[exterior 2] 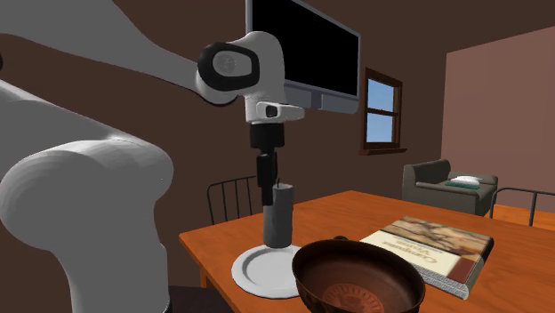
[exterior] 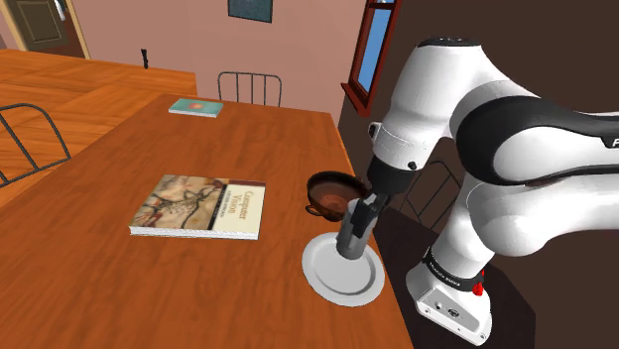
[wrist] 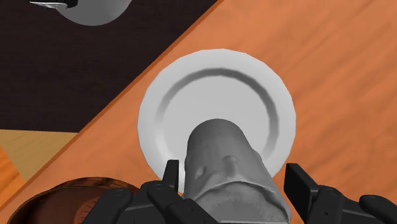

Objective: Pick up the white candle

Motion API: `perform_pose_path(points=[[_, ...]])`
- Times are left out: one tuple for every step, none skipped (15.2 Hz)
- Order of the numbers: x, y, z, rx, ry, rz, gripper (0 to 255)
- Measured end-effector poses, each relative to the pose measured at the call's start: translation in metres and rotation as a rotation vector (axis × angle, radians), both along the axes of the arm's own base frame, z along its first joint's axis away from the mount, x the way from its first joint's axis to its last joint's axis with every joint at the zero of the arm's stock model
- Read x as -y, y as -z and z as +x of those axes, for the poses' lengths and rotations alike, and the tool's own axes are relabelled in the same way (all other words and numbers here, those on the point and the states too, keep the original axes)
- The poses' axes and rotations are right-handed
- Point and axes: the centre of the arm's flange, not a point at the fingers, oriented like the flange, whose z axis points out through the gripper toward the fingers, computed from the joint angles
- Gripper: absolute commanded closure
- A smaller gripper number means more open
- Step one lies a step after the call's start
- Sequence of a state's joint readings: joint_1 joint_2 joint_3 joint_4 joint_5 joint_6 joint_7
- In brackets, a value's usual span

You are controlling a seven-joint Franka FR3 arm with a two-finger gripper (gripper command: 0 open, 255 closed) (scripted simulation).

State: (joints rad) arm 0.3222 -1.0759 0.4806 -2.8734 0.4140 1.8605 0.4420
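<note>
Candle [wrist: 226, 165]: grey rather than white, a thick upright cylinder standing on the plate, near the table edge closest to the robot's stand; in the second exterior view a short wick shows at its top.
Gripper [wrist: 233, 173]: lowered over the candle's upper part, its black fingers [wrist: 172, 177] spread wide on either side; one finger is close against the candle's side, the other is apart from it with a visible gap, so the candle is not clasped.
Plate [wrist: 254, 70]: white, round, with a raised rim, flat on the table under the candle.
Bowl [exterior: 330, 191]: dark brown with small handles, just beside the plate, toward the table's far end in the shoulder view.
Large book [exterior: 203, 205]: flat on the table with a picture cover, to the shoulder view's left of bowl and plate.
Small teal book [exterior: 196, 107]: at the far end of the table, well apart from the rest.
Table [exterior: 99, 288]: orange-brown wood with visible grain.
Chairs: a dark wire-backed chair [exterior: 250, 87] at the table's far end.
Room: wood floor, dark brown and pinkish walls, a red-framed window [exterior: 375, 50] showing blue sky, a black screen [exterior 2: 307, 49] on the wall, a grey-green armchair [exterior 2: 440, 182] under the window.
Stand [exterior: 451, 297]: a white box beside the table, on dark flooring.
</note>
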Motion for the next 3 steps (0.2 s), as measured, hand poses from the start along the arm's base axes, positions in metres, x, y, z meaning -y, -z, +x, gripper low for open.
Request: perform_pose_path(points=[[0.0007, -0.0050, -0.0004, 0.000, 0.000, 0.000, 255], [0.0004, -0.0101, 0.0005, 0.000, 0.000, 0.000, 255], [0.0006, -0.0135, 0.0009, 0.000, 0.000, 0.000, 255]])
